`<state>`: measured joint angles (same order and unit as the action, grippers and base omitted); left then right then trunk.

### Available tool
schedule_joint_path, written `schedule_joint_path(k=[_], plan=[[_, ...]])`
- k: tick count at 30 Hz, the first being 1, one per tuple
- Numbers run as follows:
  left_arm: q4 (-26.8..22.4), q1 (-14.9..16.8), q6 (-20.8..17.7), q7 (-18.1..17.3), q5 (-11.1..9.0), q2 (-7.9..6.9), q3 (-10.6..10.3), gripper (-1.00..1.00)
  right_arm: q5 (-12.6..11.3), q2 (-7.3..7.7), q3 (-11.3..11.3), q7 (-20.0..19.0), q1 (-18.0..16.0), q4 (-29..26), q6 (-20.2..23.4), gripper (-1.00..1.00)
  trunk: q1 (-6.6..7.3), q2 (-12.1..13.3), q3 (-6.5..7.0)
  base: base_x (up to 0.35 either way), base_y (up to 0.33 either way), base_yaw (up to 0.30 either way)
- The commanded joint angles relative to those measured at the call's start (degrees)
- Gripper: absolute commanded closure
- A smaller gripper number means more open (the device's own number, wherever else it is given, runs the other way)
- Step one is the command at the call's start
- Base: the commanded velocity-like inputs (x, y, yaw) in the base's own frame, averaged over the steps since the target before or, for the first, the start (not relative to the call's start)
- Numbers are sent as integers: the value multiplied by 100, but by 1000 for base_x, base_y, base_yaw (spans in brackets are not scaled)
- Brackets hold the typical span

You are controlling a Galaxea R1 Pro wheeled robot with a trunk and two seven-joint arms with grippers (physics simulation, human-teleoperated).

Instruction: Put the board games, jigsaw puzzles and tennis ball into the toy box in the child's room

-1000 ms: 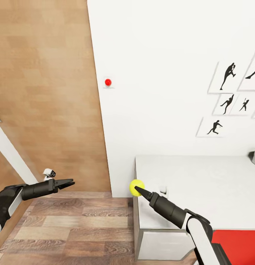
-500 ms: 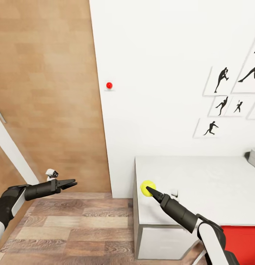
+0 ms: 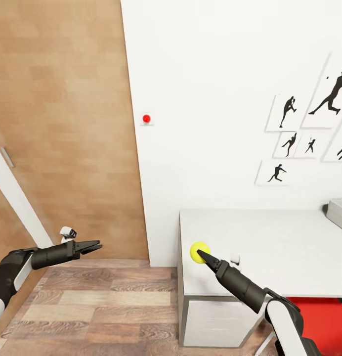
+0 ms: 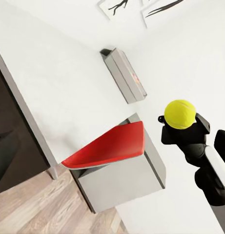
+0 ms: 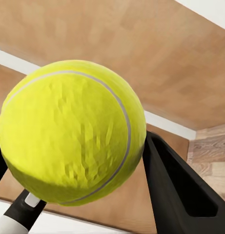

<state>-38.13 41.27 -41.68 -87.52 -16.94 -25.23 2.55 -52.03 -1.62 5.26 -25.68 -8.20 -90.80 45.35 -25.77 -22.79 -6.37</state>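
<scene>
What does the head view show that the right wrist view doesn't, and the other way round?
Head view alone: the left gripper over the floor, the table, the toy box at its far end, baseball-player pictures and a red wall button. Right wrist view alone: the ball's white seam. Both: the tennis ball clamped in the right gripper, and the wooden door.

Head view looks forward-down; tabletop (image 3: pixel 270 247) at 4 o'clock. Left wrist shares it (image 4: pixel 53 87). Right wrist sits close on tennis ball (image 5: pixel 73 131).
</scene>
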Motion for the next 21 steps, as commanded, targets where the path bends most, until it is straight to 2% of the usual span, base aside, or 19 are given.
schedule_joint_path(k=[1,8,16,21], plan=[[-1,4,-60,-19,-2,-3,0,-100,-18,-10,14,-6,-6,0,47,100,-1,-12,-3,-256,-117,0],[-1,5,-59,-19,-2,-1,8,-100,-13,1,18,-49,-6,3,45,100,-1,-12,63,-235,-181,0],[-1,6,-80,-19,-2,-8,19,-100,-9,4,39,-111,-7,17,46,100,-1,-12,135,-29,-289,20],[-1,5,-86,-20,-2,-8,18,-100,-9,4,37,-104,-6,18,50,100,-1,-12,146,-1,-128,17]])
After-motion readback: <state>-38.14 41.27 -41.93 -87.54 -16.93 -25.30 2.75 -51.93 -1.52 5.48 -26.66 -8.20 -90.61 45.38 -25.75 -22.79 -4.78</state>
